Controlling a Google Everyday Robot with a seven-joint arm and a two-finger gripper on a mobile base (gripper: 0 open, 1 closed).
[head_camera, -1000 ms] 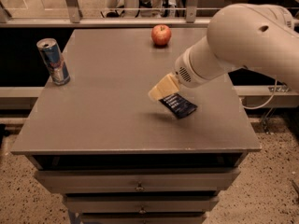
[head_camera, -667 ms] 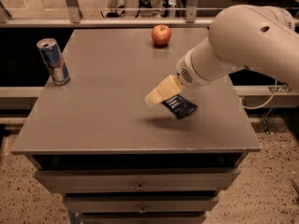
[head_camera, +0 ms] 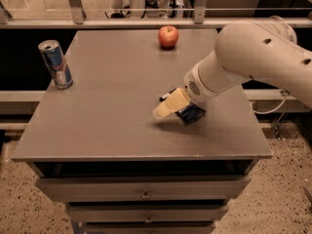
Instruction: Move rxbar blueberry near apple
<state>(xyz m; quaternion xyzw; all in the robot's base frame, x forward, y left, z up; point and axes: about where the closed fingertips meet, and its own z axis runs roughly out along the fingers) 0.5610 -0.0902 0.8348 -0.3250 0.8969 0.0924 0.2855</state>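
Observation:
The rxbar blueberry [head_camera: 191, 114] is a dark navy wrapper lying on the grey table [head_camera: 112, 106], right of centre toward the front. My gripper [head_camera: 168, 105] is at the end of the white arm, right over the bar's left end and covering part of it. The red apple [head_camera: 168, 36] sits at the far edge of the table, well behind the bar and the gripper.
A blue-silver drink can [head_camera: 56, 64] stands upright near the table's left edge. A metal railing [head_camera: 146, 9] runs behind the table. Drawers [head_camera: 144, 191] sit below the table's front edge. The white arm [head_camera: 253, 57] reaches in from the right.
My gripper has dipped lower and slightly left, closer to the table surface by the bar. The bar, the apple and the can stay where they were.

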